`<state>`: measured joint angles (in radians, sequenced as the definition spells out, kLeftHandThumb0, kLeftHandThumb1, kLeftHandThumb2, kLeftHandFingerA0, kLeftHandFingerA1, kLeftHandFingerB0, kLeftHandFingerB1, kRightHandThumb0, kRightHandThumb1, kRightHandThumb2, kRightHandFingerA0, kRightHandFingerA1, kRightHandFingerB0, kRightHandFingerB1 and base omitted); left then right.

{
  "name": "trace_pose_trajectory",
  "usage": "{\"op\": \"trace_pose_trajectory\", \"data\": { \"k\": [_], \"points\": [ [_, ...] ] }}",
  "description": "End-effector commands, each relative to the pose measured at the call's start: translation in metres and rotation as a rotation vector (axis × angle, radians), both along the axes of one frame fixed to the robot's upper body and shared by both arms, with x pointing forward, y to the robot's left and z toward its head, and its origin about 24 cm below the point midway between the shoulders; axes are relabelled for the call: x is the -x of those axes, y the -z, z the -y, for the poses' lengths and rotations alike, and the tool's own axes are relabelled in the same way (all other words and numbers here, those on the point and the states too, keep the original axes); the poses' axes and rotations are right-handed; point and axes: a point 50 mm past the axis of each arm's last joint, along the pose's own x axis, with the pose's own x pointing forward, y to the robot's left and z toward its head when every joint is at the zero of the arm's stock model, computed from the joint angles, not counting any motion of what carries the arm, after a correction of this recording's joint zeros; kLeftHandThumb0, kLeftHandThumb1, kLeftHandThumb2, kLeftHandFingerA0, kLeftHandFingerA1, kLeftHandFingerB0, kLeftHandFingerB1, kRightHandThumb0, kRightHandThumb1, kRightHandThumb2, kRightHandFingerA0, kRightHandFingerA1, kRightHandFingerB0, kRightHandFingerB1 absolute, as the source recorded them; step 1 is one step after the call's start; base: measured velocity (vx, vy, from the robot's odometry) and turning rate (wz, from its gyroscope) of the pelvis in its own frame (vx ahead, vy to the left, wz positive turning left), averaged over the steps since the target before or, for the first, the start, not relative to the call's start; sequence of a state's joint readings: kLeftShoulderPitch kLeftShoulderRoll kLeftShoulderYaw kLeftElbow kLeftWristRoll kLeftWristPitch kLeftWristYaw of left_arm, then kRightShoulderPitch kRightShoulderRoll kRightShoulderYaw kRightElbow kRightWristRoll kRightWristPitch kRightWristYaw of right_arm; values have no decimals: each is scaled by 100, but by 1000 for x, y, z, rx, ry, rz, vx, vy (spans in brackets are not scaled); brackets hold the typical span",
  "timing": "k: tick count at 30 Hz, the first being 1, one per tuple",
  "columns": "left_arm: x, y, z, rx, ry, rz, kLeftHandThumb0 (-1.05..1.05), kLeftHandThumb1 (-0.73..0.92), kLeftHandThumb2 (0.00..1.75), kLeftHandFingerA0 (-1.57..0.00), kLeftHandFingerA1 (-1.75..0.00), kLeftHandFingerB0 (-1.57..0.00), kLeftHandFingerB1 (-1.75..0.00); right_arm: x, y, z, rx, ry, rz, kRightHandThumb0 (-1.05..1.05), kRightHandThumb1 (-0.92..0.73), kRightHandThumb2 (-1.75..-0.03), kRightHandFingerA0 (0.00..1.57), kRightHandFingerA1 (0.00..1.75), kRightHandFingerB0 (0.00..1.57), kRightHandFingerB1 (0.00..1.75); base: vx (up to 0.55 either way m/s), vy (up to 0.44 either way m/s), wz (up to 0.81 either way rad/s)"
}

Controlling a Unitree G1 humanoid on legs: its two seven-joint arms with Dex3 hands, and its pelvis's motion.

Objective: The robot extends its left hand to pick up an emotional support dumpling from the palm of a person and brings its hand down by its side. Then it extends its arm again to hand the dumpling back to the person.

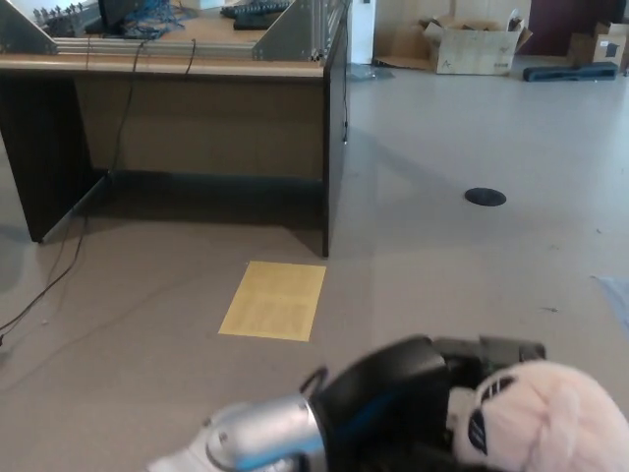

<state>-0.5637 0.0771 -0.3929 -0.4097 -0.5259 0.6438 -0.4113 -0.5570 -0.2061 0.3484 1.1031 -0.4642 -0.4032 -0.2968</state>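
A pale pink plush dumpling [545, 418] with a dark stitched eye sits at the bottom right of the head view. My left hand [432, 393] is black, on a silver forearm that enters from the bottom edge, and it is shut on the dumpling, with fingers showing above it. No person's palm shows in the picture. My right hand is out of the picture.
A wooden desk [197, 108] with dark side panels stands at the upper left, with cables hanging to the floor. A yellow sheet [275, 300] lies on the grey floor. A black floor disc [485, 197] and cardboard boxes [472, 44] lie farther back.
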Motion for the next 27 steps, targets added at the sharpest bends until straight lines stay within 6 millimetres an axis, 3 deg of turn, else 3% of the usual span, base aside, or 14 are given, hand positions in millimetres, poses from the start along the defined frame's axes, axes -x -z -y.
{"op": "trace_pose_trajectory", "data": {
  "k": [1, 2, 3, 5, 6, 10, 11, 12, 16, 18, 24, 25, 27],
  "points": [
    [4, 11, -1, -24, -61, 76, -15, 70, 76, -87, -142, -87, -90, 6, -13, -13, -306, 173, 187, -10, -56, -56, 75, 74, 77, 58, 0, 0, 0],
    [3, 14, -3, -71, -70, 121, -28, 68, 60, -81, -80, -72, -48, -8, -19, 11, -196, 60, 25, -40, -64, -59, 77, 77, 66, 43, 0, 0, 0],
    [3, 15, -3, -91, -74, 142, -28, 68, 60, -81, -80, -72, -48, -12, -23, 22, -155, 21, -48, -40, -64, -59, 77, 77, 66, 43, 0, 0, 0],
    [3, 16, -3, -91, -74, 145, -28, 68, 60, -81, -80, -72, -48, -12, -23, 22, -158, 20, -50, -40, -64, -59, 77, 77, 66, 43, 0, 0, 5],
    [3, 9, -6, -176, -12, 173, -65, 39, 77, 0, -16, 0, -6, -9, -18, 13, -230, 95, 10, -28, -59, -58, 82, 83, 74, 48, 0, 0, 0],
    [2, 6, -8, -218, 16, 189, -65, 39, 77, 0, -16, 0, -6, -7, -16, 10, -266, 130, 31, -28, -59, -58, 82, 83, 74, 48, 0, 0, 0],
    [2, 0, -10, -218, 21, 215, -86, 46, 62, 0, -2, 0, 0, -7, -18, 10, -312, 132, 12, -32, -61, -58, 82, 73, 72, 47, 0, 0, 0],
    [1, -5, -12, -220, 22, 235, -89, 50, 58, 0, -2, 0, 0, -6, -19, 11, -316, 126, 3, -39, -62, -59, 80, 50, 70, 45, 0, 0, 0],
    [-1, -9, -15, -225, 23, 249, -89, 50, 58, 0, -2, 0, 0, -4, -19, 13, -294, 117, -2, -39, -62, -59, 80, 50, 70, 45, 0, 0, 0],
    [-7, -15, -21, -205, 17, 237, -88, 42, 68, 0, -2, 0, 0, -3, -21, 10, -182, 42, 26, -43, -66, -60, 76, 50, 64, 43, 0, 0, 0],
    [-10, -20, -27, -210, 16, 252, -87, 47, 58, 0, -10, 0, 0, -3, -21, 10, -179, 41, 26, -43, -66, -60, 76, 50, 64, 43, 0, 0, 0],
    [-15, -27, -35, -185, 31, 231, -65, 39, 77, 0, -17, 0, 0, -3, -22, 10, -181, 43, 28, -43, -66, -60, 76, 50, 64, 43, 0, 0, 0],
    [-16, -28, -36, -181, 34, 228, -65, 39, 77, 0, -17, 0, 0, -3, -22, 10, -181, 43, 28, -43, -66, -60, 76, 50, 64, 43, 0, 0, 0]
  ]
}}
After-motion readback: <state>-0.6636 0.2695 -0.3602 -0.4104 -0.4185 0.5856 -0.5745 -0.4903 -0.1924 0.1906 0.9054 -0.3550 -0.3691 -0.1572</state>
